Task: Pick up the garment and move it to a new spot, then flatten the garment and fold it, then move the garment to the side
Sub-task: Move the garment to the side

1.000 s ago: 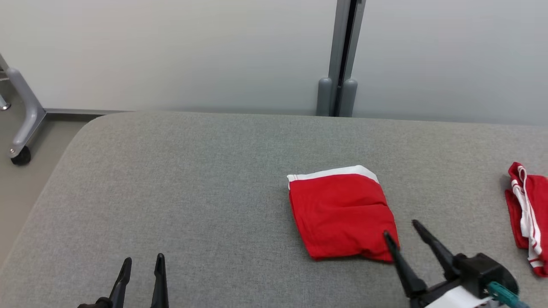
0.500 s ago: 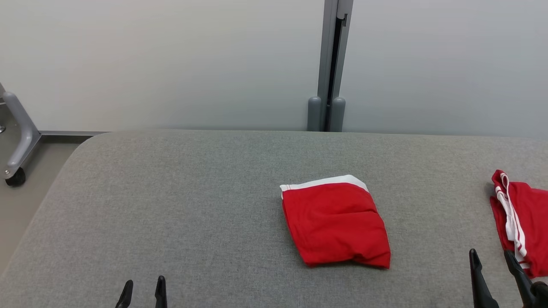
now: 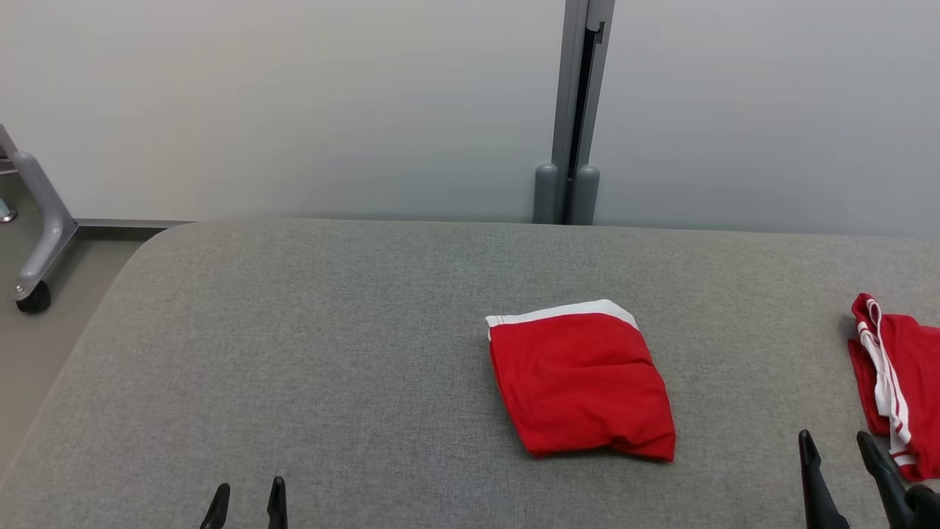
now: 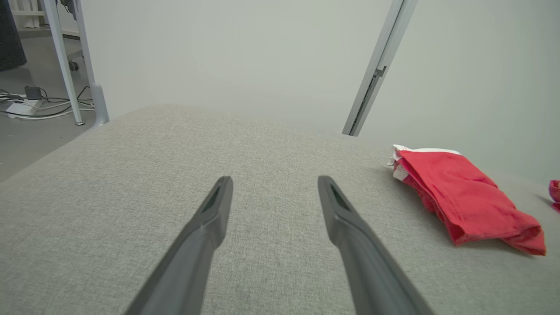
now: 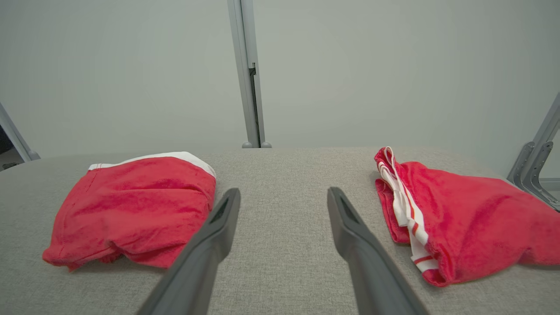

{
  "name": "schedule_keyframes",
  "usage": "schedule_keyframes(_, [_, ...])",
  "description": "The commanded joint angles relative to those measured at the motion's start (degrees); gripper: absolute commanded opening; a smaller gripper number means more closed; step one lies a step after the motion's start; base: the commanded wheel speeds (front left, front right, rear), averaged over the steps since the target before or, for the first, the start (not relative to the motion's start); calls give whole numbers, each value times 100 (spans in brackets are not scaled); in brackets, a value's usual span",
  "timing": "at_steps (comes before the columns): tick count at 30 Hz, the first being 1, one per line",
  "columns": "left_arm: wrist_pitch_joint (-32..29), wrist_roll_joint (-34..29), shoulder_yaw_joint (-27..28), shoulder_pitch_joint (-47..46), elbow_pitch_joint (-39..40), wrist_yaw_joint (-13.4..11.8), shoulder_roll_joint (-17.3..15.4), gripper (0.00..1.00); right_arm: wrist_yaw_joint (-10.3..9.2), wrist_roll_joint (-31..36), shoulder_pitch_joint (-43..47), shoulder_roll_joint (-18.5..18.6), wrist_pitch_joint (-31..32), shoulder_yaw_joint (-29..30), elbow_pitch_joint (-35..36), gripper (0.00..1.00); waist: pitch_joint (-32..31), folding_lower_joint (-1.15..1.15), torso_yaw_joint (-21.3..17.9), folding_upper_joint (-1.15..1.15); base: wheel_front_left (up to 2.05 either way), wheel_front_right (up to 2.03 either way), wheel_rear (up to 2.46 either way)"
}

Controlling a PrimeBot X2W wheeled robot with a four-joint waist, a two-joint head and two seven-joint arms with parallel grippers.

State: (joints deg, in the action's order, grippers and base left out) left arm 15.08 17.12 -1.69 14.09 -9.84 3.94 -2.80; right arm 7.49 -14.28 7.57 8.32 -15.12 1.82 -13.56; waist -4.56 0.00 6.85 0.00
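Folded garment lies on the table; left claw and right claw gape wide, both empty

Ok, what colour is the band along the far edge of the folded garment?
White band on the red folded garment; head view shows it best.

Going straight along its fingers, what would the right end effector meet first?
Likely neither garment: the right end effector points into the bare gap between the folded red garment and the striped red garment. First contact would probably be the white wall behind the table; depth is unclear.
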Motion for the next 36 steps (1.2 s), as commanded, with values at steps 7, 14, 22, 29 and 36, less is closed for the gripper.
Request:
schedule_keyframes(7, [10, -51, -10, -112, 53, 19, -21, 100, 1, -1107, -823, 24, 189, -562, -209, 100, 181, 0, 0, 0, 0, 0, 0])
schedule_keyframes(14, [10, 43, -197, -485, 97, 33, -19, 100, 1, -1811, -2217, 726, 2140, -1553, -505, 100, 787, 0, 212, 0, 0, 0, 0])
schedule_keyframes(22, [10, 117, -349, -868, 74, 28, -21, 100, 7, -1983, -2915, 668, 3017, -1905, -1225, 100, 1388, 0, 436, 0, 0, 0, 0])
schedule_keyframes(29, [10, 154, -293, -1042, 96, -31, -24, 100, 5, -2386, -3236, 392, 2978, -2108, -1854, 41, 1603, 0, 439, 0, 0, 0, 0])
schedule_keyframes(36, [9, 312, -183, -1088, 223, -70, -21, 100, 5, -2795, -3729, 951, 2864, -2388, -1464, 0, 1730, 0, -319, 0, 0, 0, 0])
